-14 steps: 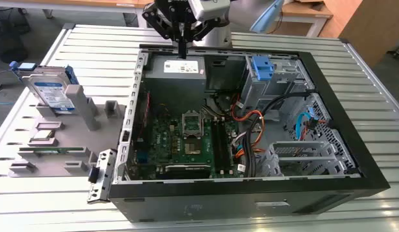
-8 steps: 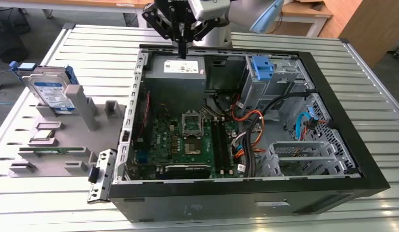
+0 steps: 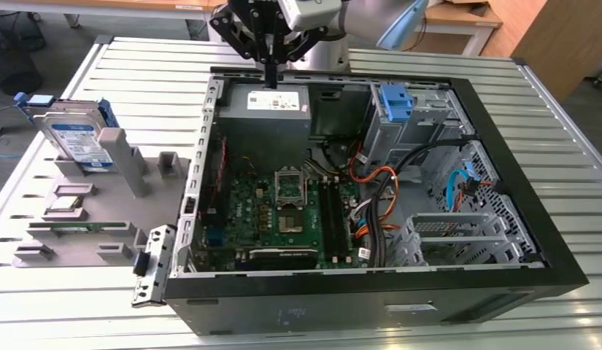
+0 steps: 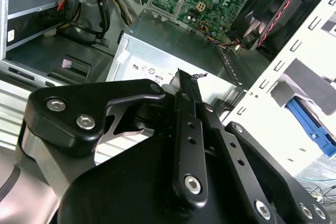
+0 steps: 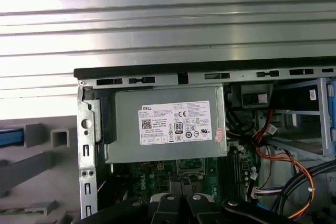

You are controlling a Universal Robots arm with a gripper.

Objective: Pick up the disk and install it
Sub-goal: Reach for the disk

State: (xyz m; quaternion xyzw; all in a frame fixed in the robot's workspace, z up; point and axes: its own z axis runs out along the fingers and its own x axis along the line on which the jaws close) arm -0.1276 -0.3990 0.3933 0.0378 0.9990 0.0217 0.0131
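The disk [image 3: 79, 141], a silver hard drive with a white-and-blue label in a blue carrier frame, stands tilted in a grey holder [image 3: 125, 164] at the exterior view's left, outside the computer case. My gripper [image 3: 271, 79] hangs over the far rim of the open case [image 3: 379, 306], just above the power supply [image 3: 266, 102], well away from the disk. In the second wrist view the black fingers [image 4: 187, 103] lie pressed together, shut, with nothing between them.
Inside the case lie the green motherboard [image 3: 286, 211], bundles of orange and black cables [image 3: 379, 189], a blue plastic bracket [image 3: 396, 102] on the metal cage and a perforated drive cage [image 3: 466, 233]. The grey holder also carries a small chip [image 3: 69, 204] and a memory stick [image 3: 82, 228].
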